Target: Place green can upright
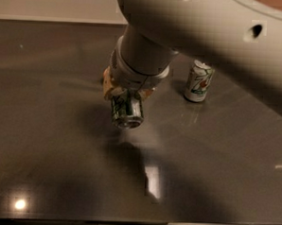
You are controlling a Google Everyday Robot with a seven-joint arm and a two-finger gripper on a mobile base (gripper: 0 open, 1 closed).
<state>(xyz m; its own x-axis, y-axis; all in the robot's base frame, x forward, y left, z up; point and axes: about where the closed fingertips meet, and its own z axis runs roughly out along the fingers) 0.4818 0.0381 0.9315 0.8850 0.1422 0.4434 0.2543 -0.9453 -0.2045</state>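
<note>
Stretching across the view, the glossy dark grey tabletop (pixel 49 142) mirrors bright lights, with a pale wall strip (pixel 52 3) behind it. The dark green aluminium drink can (pixel 127 114) hangs tilted above the table's middle, one silver end turned toward the camera. The thick white arm (pixel 193 27) reaches down from the upper right, and its gripper (pixel 127 98) clamps the can. A pale whitish can (pixel 198 82) stands upright nearby.

Table (pixel 44 147) bears pale can (pixel 198 82); gripper (pixel 127 98), seemingly above, grips green can (pixel 127 114).

text: none legible | tool (pixel 126 98) above table (pixel 52 171), gripping green can (pixel 127 112)
</note>
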